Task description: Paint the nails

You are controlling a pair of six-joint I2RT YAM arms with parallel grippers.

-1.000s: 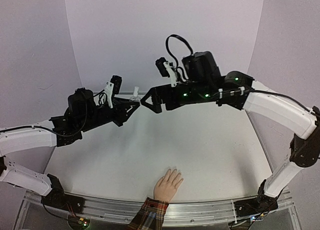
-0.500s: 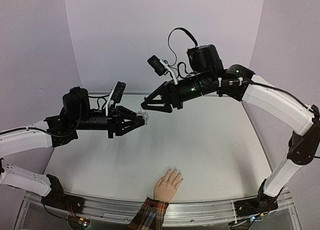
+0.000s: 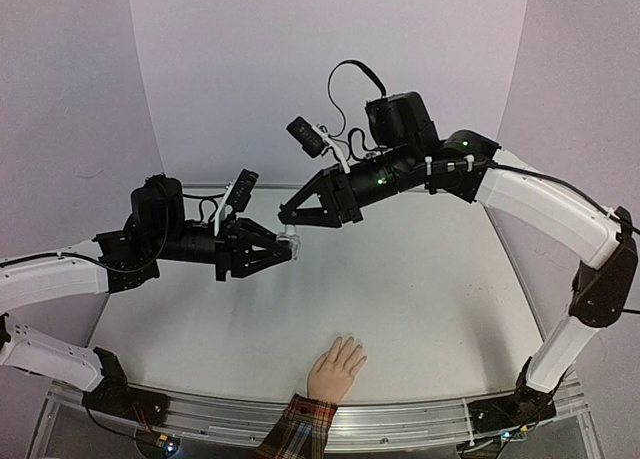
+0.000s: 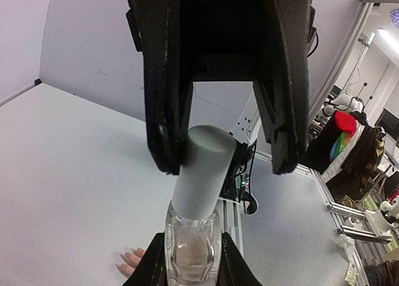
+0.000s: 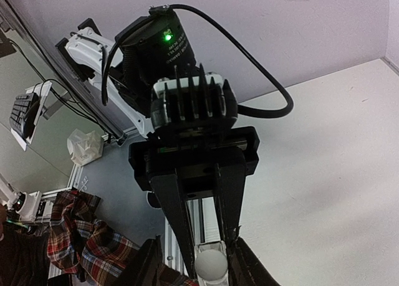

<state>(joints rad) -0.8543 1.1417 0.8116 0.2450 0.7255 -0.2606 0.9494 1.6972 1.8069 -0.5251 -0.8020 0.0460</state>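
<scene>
My left gripper (image 3: 285,247) is shut on a small clear bottle (image 4: 192,245) and holds it in the air over the table, white cap (image 4: 202,174) pointing toward the right arm. My right gripper (image 3: 287,219) faces it with jaws either side of the cap; one finger (image 4: 167,130) lies against the cap, and a gap shows on the other side. In the right wrist view the cap (image 5: 211,265) sits end-on between my right gripper (image 5: 198,268) fingers. The peach hand (image 3: 337,369) with a plaid cuff (image 3: 300,429) lies flat at the near edge. Its nails (image 4: 123,256) are pale.
The white table (image 3: 430,299) lies below both arms. A metal rail (image 3: 410,422) runs along its near edge beside the hand. Plaid cloth (image 5: 81,242) shows at the lower left of the right wrist view. Pale walls close the back and sides.
The left arm swung forward and right with the bottle, then held. The right gripper came down to the cap and its jaws narrowed from wide open to close around it.
</scene>
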